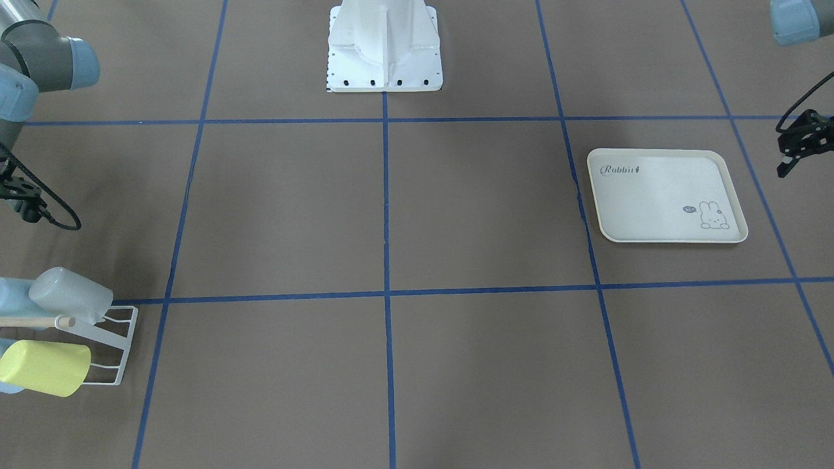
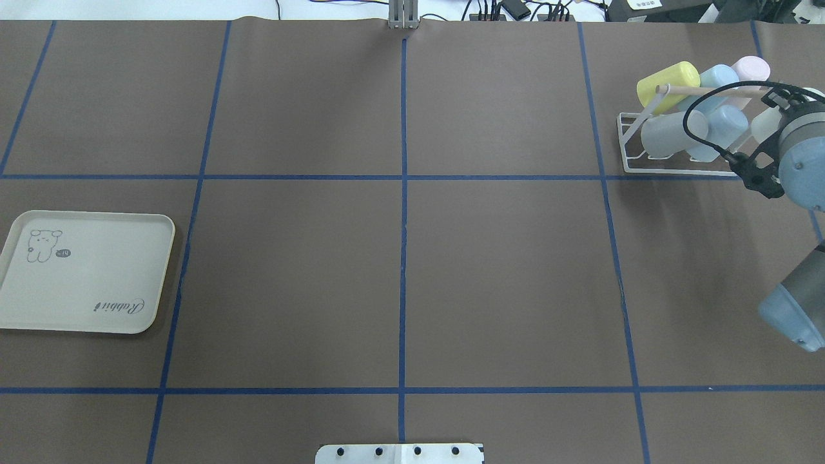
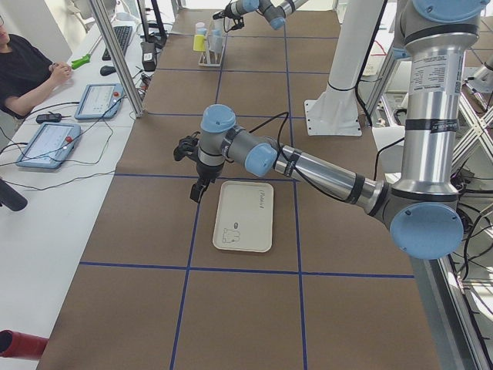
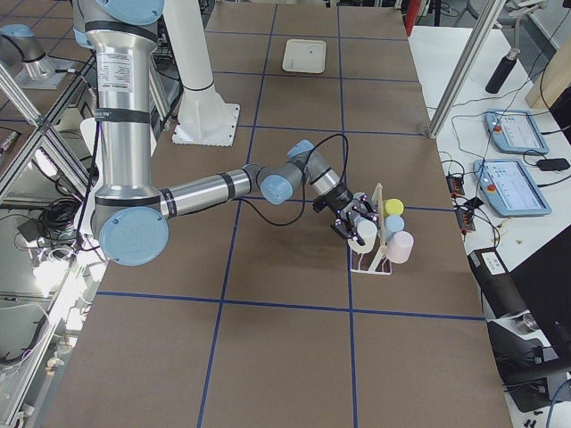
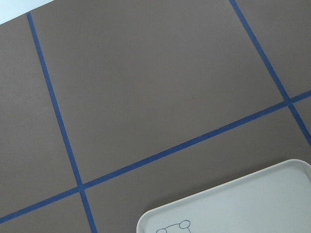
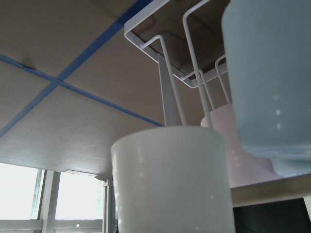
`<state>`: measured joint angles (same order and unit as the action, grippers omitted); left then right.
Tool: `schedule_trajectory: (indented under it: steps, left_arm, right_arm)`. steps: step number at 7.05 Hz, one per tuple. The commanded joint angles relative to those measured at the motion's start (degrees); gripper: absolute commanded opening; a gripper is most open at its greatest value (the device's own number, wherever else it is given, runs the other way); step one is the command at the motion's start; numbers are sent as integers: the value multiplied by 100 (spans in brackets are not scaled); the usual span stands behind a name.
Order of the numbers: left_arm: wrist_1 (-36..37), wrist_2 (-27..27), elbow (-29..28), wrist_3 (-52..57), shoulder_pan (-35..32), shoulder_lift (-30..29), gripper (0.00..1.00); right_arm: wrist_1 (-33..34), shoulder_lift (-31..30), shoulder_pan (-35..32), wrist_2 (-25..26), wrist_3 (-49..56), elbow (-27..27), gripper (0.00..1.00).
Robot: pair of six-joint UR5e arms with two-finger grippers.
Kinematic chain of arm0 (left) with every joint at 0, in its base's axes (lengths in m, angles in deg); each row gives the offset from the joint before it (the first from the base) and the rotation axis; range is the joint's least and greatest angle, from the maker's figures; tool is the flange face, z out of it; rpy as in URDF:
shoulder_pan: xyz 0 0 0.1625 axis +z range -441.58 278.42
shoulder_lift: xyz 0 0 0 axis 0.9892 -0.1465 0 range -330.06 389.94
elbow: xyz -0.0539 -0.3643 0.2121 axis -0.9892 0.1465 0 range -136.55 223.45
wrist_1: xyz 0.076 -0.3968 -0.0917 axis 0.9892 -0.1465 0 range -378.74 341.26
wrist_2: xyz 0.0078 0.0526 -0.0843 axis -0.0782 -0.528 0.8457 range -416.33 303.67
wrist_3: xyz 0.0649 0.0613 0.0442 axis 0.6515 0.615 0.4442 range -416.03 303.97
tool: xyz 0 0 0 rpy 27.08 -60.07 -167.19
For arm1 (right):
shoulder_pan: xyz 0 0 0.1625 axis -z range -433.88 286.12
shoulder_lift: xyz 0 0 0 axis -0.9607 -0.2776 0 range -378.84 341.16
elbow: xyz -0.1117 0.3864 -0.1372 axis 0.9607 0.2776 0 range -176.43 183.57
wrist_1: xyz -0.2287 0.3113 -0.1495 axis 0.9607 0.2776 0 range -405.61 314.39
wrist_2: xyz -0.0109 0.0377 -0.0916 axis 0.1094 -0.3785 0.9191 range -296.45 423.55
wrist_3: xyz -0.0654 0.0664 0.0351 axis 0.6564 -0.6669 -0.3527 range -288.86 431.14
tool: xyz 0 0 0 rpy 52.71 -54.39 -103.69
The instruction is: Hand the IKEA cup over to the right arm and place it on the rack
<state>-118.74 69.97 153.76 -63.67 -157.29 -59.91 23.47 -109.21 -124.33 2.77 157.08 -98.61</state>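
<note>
I'm seeing the right hand (image 4: pixel 351 227) reaching at the rack (image 4: pixel 369 267); the side and overhead views are showing it; can't tell its grip.

Front camera faces the robot and looks steeply down, base (image 1: pixel 384 58) at twelve o'clock. Overhead looks from behind, base at six. Both catch tray (image 1: pixel 664 195) and rack (image 1: pixel 107 339). Side cameras sight along the surface (image 3: pixel 246 308) from opposite ends. Left wrist camera sits close over the tray's corner, and the right wrist camera is right up against the rack's wires.
</note>
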Motion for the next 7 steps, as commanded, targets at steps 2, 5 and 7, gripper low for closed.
schedule_trajectory:
  steps: [2,5,7]
  left_arm:
    - [-2,0,-9,0,4,-6,100]
    - [-2,0,-9,-18,4,-6,100]
    - [-2,0,-9,-18,4,-6,100]
  right_arm:
    - [0,11,88,101,-8,84,49]
    - [9,46,150,119,36,93,80]
    - [-9,55,150,119,45,84,98]
